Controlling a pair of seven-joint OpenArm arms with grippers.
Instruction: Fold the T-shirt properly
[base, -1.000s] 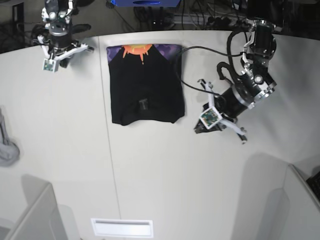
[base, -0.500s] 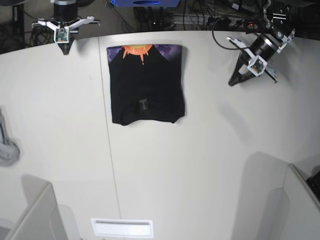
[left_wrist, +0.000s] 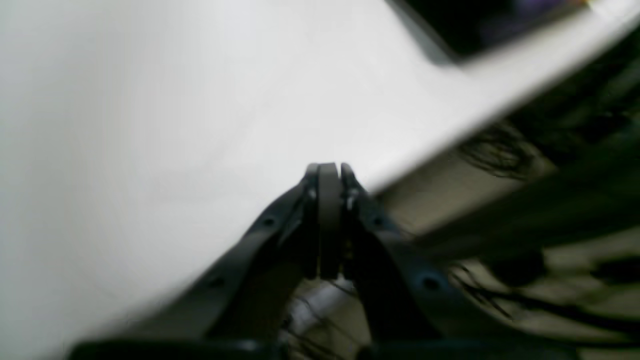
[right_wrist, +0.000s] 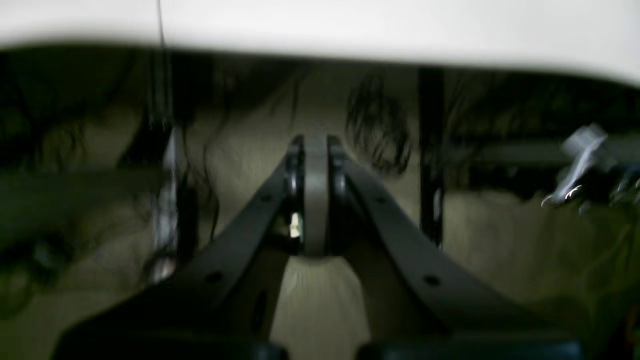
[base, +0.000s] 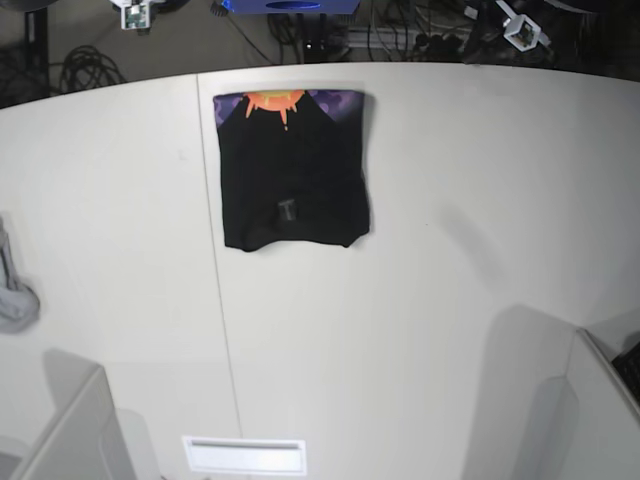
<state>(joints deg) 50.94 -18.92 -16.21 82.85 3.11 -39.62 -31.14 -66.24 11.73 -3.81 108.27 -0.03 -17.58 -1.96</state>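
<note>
White table (base: 420, 330): seam line at left, cable tangle beyond far edge. T-shirt (base: 293, 170): folded black rectangle, orange-purple print at far end, near table's far edge. Right claw (right_wrist: 316, 150): pressed together, empty, off the table. Left claw (left_wrist: 327, 172): pressed together, empty, above table edge.

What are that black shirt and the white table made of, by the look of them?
T-shirt: soft matte cloth, probably cotton knit; it lies limp, folded, with a printed orange-and-purple band. Table: smooth, hard white panels, likely laminate; a seam runs between them.
</note>
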